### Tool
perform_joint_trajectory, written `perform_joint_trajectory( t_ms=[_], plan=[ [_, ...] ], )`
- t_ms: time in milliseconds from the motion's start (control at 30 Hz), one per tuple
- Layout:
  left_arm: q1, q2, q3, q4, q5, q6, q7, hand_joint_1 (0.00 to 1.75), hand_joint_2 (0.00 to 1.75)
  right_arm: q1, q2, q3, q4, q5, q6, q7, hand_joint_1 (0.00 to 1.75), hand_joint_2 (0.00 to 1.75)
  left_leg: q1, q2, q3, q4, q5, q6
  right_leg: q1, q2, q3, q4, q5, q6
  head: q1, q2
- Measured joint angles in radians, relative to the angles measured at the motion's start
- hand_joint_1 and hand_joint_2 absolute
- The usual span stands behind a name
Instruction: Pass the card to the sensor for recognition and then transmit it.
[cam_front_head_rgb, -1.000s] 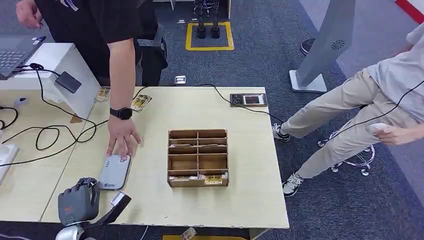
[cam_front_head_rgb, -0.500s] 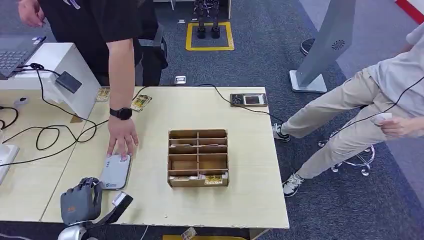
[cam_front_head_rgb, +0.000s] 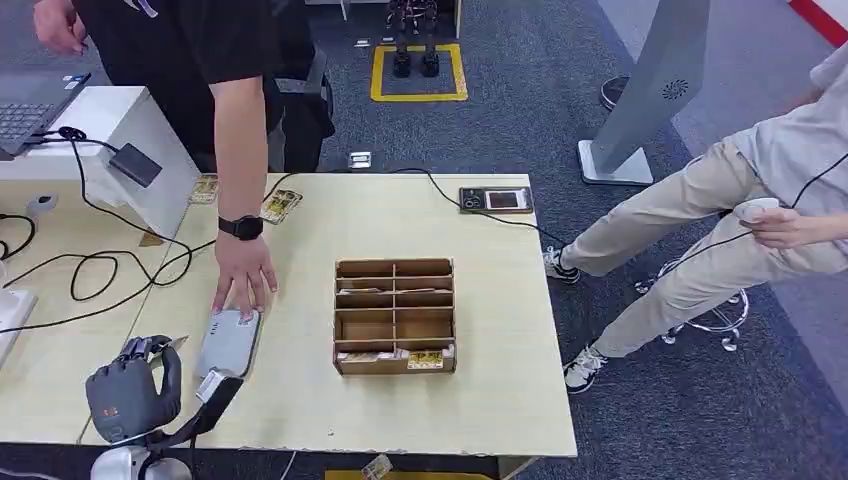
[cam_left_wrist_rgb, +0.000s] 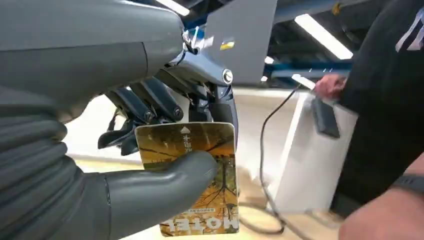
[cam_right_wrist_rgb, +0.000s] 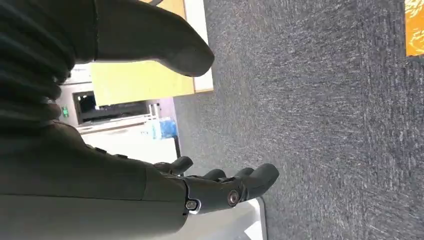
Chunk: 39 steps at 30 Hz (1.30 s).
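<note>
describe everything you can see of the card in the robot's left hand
The card is a thin, flat rectangle with rounded corners, glossy like plastic, printed in golden yellow with dark branch-like lines. Large white letters run along one short edge and small white characters near the other. The left hand pinches it, the thick grey thumb pressed across its printed face and the darker fingers behind it. It is held clear of the table.

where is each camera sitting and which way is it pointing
Head view: high on the body, looking down at the table; left hand at lower left.
Left wrist view: behind the left hand, facing the person; thumb presses the card against the fingers.
Right wrist view: on the hanging right arm, facing carpet; right hand open.
Shared: head and left wrist views both show the left hand and the person's arm.
</note>
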Motion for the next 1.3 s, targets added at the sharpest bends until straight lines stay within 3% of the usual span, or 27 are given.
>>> perform_joint_trajectory(
  t_ms=[533,900,1100,1300],
  plan=[
    [-0.043,-0.003,-0.006,-0.032,-0.034,-0.001,0.015,1.75,1.75,-0.005,0.0,0.027,0.0,0.0,0.001,0.009,0.0,1.75,0.0,0.001,0.0,0.0,0.0,0.0,0.0,0.002,0.0,0.0,0.0,0.0,0.0,0.0],
    [-0.04,0.0,-0.018,0.019,-0.153,-0.002,0.01,1.75,1.75,-0.006,0.0,0.071,0.0,-0.051,0.006,0.003,0.0,1.75,0.0,0.0,-0.001,0.0,0.0,0.0,0.0,0.001,0.0,0.0,0.0,0.0,0.0,0.0],
    [-0.012,0.016,-0.138,0.081,-0.24,-0.002,0.138,1.75,1.75,-0.009,0.0,0.1,0.0,-0.059,0.021,0.0,0.0,1.75,0.0,0.001,-0.001,0.0,0.0,0.0,0.0,0.001,0.0,0.0,0.0,0.0,0.0,0.0],
    [0.007,0.029,-0.244,0.127,-0.243,-0.002,0.171,1.75,1.75,-0.01,-0.003,0.113,0.0,-0.06,0.021,0.001,0.0,1.75,0.0,0.0,-0.001,0.0,0.0,0.0,0.0,0.001,0.0,0.0,0.0,0.0,0.0,0.0]
  ],
)
